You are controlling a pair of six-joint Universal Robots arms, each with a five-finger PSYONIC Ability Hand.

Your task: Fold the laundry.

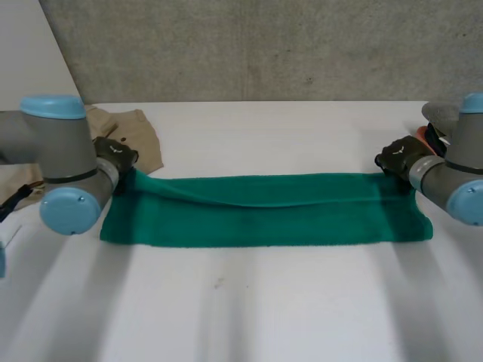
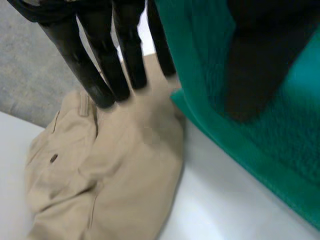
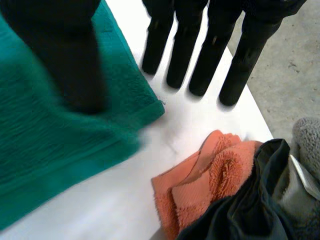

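A green towel (image 1: 264,215) lies folded into a long strip across the middle of the table. My left hand (image 1: 115,157) is at its far left corner, where the top layer rises slightly toward it. In the left wrist view the fingers (image 2: 95,65) are straight and beside the towel (image 2: 280,150), with the thumb over the cloth. My right hand (image 1: 396,157) is at the far right corner. Its fingers (image 3: 200,55) are straight and point past the towel's corner (image 3: 45,145), and its thumb is above the cloth. Neither hand grips it.
Crumpled beige trousers (image 1: 139,136) lie just beyond my left hand, close to the towel (image 2: 115,165). By my right hand sits a pile with an orange cloth (image 3: 200,185), a dark garment (image 3: 250,210) and a grey piece (image 3: 307,145).
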